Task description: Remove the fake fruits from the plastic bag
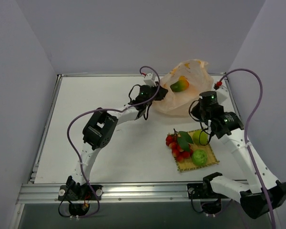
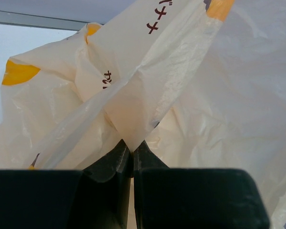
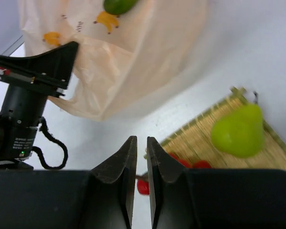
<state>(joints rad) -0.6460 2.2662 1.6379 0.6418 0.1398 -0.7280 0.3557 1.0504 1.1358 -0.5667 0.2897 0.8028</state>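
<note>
The plastic bag lies at the back right with the green-orange mango inside it. My left gripper is shut on a fold of the bag's left edge, which fills the left wrist view above the fingertips. The red berry bunch and two round green fruits lie on the yellow woven mat. My right gripper hovers between the bag and the mat, jaws nearly touching, holding nothing. Its view shows the bag, the mango, one green fruit and some berries.
The white table is walled by grey panels on the left, back and right. Purple cables loop above both arms. The left arm's wrist shows beside the bag in the right wrist view. The mat's corner lies just right of my right fingertips.
</note>
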